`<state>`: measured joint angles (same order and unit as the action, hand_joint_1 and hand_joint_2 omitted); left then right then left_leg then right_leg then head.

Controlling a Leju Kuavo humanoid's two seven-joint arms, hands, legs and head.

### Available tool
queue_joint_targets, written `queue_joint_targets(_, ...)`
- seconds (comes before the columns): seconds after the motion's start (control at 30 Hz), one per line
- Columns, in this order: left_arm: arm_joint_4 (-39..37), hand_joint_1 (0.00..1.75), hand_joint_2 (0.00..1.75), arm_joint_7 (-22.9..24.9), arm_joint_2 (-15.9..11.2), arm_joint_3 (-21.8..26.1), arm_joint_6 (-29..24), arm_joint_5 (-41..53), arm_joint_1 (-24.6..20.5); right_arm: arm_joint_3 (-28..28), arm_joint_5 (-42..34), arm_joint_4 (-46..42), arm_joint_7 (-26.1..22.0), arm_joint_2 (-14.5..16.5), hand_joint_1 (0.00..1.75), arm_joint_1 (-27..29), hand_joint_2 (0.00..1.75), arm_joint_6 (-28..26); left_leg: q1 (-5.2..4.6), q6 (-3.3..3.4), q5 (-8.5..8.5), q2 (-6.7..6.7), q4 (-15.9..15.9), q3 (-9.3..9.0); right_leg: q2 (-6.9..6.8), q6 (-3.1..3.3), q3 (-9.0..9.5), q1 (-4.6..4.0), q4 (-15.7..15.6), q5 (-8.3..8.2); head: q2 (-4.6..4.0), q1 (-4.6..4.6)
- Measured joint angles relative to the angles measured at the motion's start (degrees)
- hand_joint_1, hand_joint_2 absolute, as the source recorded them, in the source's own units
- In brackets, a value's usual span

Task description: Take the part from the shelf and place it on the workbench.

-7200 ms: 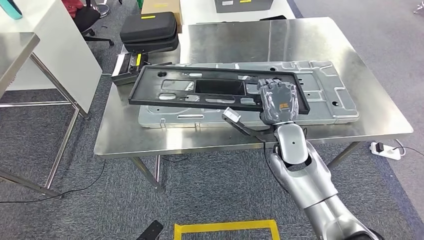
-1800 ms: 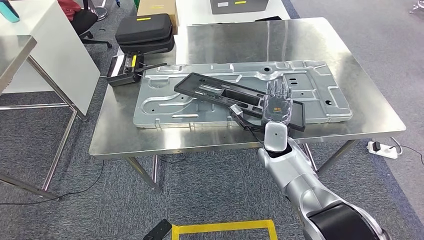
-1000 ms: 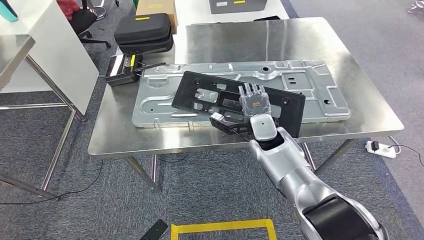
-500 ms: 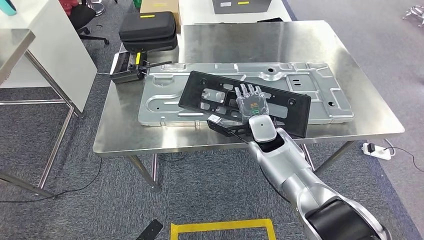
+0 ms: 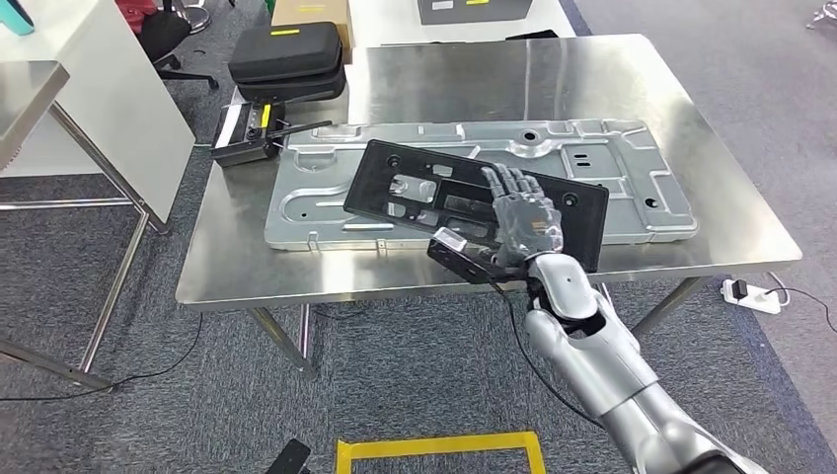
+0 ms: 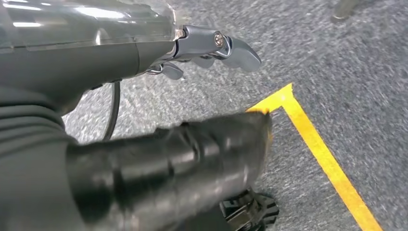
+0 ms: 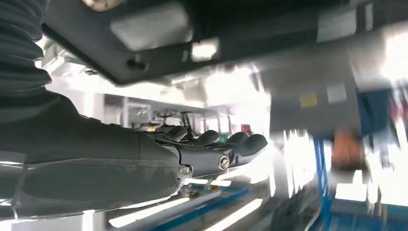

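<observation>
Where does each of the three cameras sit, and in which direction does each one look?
Head view: high on the body, looking forward and down at the steel table; the right hand is over the black frame above the grey metal panel.
Left wrist view: behind the left hand, facing the carpet floor and a yellow line.
Right wrist view: behind the right hand, looking along its fingers above the black frame.
Shared: head and right wrist views both show the right hand and black frame.

A stamped metal panel (image 5: 592, 168) lies across the worktop (image 5: 474, 79). The frame part (image 5: 415, 193) lies tilted on the panel's near half, with the right hand (image 5: 523, 212) over its right portion. A carry case (image 5: 286, 61) sits on the worktop's back left corner.
</observation>
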<state>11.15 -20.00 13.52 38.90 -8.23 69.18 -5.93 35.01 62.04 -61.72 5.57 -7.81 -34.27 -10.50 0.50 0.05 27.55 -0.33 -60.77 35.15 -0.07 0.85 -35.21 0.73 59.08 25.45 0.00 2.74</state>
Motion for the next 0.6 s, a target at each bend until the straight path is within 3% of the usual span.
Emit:
queue_joint_targets(0.1, 0.0, 0.0, 0.0, -0.8, -0.2, 0.9, -1.0, -1.2, 0.8, -3.9, -0.1, -10.1, -2.7, -1.2, 0.0, 8.9, 1.75, -13.4, 0.23, -0.59, 5.1, 0.13, -9.8, 4.17, -0.44, 0.62, 0.38, 0.0, -0.1, 0.21, 0.0, -0.02)
queue_joint_targets(0.13, 0.0, 0.0, 0.0, -1.0, -0.3, 1.2, -1.4, -1.5, 1.1, -5.3, 0.5, -14.0, -4.2, -1.1, 0.0, 13.0, 1.75, -18.4, 0.28, -0.71, 5.91, 0.13, -12.5, 5.36, -0.55, 0.67, 0.51, -0.03, -0.1, 0.35, -0.01, -0.02)
queue_joint_targets(0.17, 0.0, 0.0, 0.0, -1.3, -0.3, 1.5, -1.7, -1.7, 1.5, -6.9, 1.1, -18.1, -6.6, -0.5, 0.0, 17.4, 1.75, -22.7, 0.29, -0.76, 5.64, 0.13, -13.2, 5.66, -0.64, 0.68, 0.64, -0.03, -0.1, 0.51, -0.01, -0.02)
queue_joint_targets(0.2, 0.0, 0.0, 0.0, -1.4, -0.4, 1.8, -2.1, -1.8, 1.8, -8.8, 1.3, -22.1, -9.7, 0.5, 0.0, 21.6, 1.75, -26.0, 0.29, -0.73, 4.33, 0.13, -11.7, 4.89, -0.66, 0.65, 0.79, -0.02, 0.0, 0.69, -0.01, -0.03)
queue_joint_targets(0.27, 0.0, 0.0, 0.0, -1.5, -0.4, 2.3, -2.9, -1.9, 2.1, -13.1, 0.7, -29.2, -16.6, 3.6, 0.0, 28.6, 1.75, -28.9, 0.26, -0.4, 0.78, 0.1, -4.4, 1.1, -0.5, 0.43, 1.11, -0.04, 0.1, 1.03, -0.01, -0.03)
queue_joint_targets(0.33, 0.0, 0.0, 0.0, -1.5, -0.5, 2.7, -3.3, -1.9, 2.1, -17.0, 0.0, -34.4, -20.6, 6.3, 0.0, 33.1, 1.75, -29.5, 0.1, 0.03, -0.64, 0.01, 1.1, -1.74, -0.22, -0.06, 1.22, -0.22, 0.3, 1.25, -0.01, -0.01)
queue_joint_targets(0.47, 0.0, 0.0, 0.0, -1.2, -0.4, 2.9, -4.0, -1.9, 2.2, -21.8, -2.6, -40.1, -24.8, 9.5, 0.0, 38.1, 1.75, -29.7, -0.07, 1.14, -0.79, 0.04, 2.5, -2.36, 0.0, -1.37, 1.18, -0.16, 0.5, 1.44, 0.0, 0.01)
queue_joint_targets(0.53, 0.0, 0.0, 0.0, -1.1, -0.4, 3.1, -4.7, -1.9, 2.2, -24.1, -6.1, -42.1, -29.2, 11.6, 0.0, 40.0, 1.75, -29.7, 0.05, 1.89, -1.2, 0.14, 3.0, -2.49, 0.06, -1.9, -0.14, -0.02, 3.7, 3.86, 0.0, 0.02)
queue_joint_targets(0.6, 0.0, 0.0, 0.0, -1.0, -0.4, 3.4, -5.3, -2.0, 2.2, -26.0, -9.5, -43.6, -32.9, 13.5, 0.0, 42.3, 1.75, -29.7, -0.01, 2.2, -1.32, 0.17, 3.1, -2.4, 0.07, -2.2, -3.21, 0.03, 10.8, 7.86, -0.01, 0.03)
